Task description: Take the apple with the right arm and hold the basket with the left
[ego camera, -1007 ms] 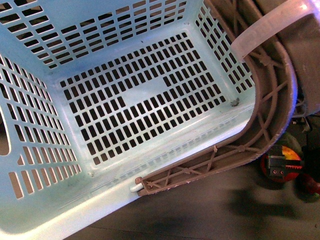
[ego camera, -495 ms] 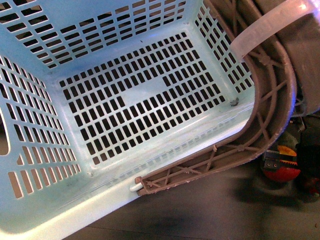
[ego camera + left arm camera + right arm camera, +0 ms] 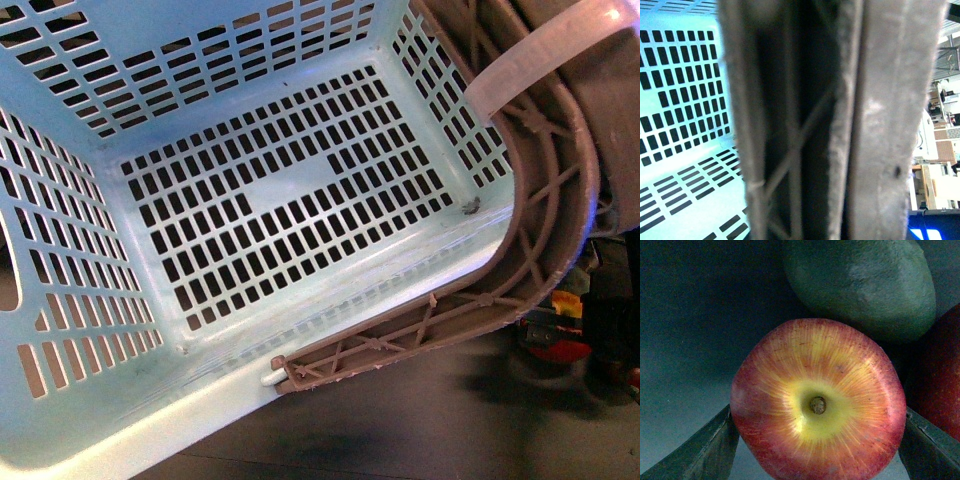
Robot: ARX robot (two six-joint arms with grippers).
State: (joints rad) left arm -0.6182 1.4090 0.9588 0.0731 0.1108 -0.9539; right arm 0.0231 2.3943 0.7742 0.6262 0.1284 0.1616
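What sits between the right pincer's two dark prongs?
The apple fills the gap between the right pincer's fingers, stem dimple facing the camera; the right wrist view shows it.

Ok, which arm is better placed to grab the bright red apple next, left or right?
Right. Its hand has a finger on each side of the apple, stem dimple facing its camera. The left wrist view is filled by the basket's brown handle, no apple in sight.

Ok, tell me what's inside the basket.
Inside the basket, only bare slotted floor shows, plus a small dark speck in one corner. The brown handle hides a strip along the wall beside it.
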